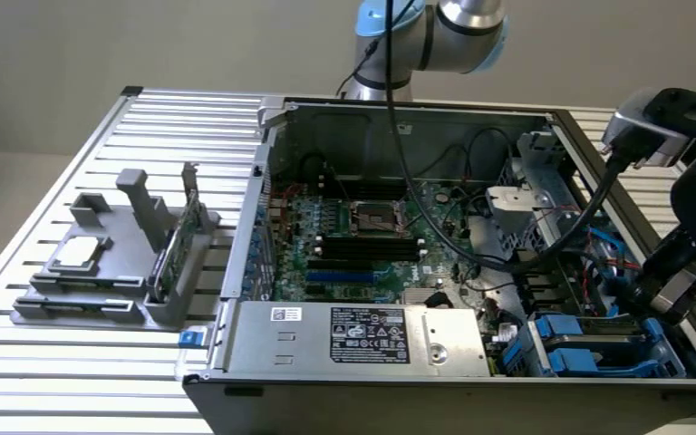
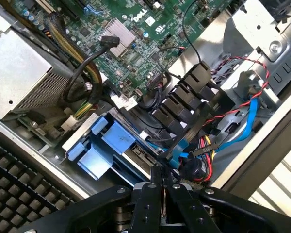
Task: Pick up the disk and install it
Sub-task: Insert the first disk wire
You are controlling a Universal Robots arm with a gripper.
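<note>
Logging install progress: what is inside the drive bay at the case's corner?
Visible: blue plastic rails around what looks like the disk, only its end showing; its face is covered by the rails. The shut gripper holds nothing.

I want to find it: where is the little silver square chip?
The chip lies flat on the grey holder at the exterior view's left, outside the computer case, near the upright card.

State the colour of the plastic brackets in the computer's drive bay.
The brackets are blue; wrist view.
</note>
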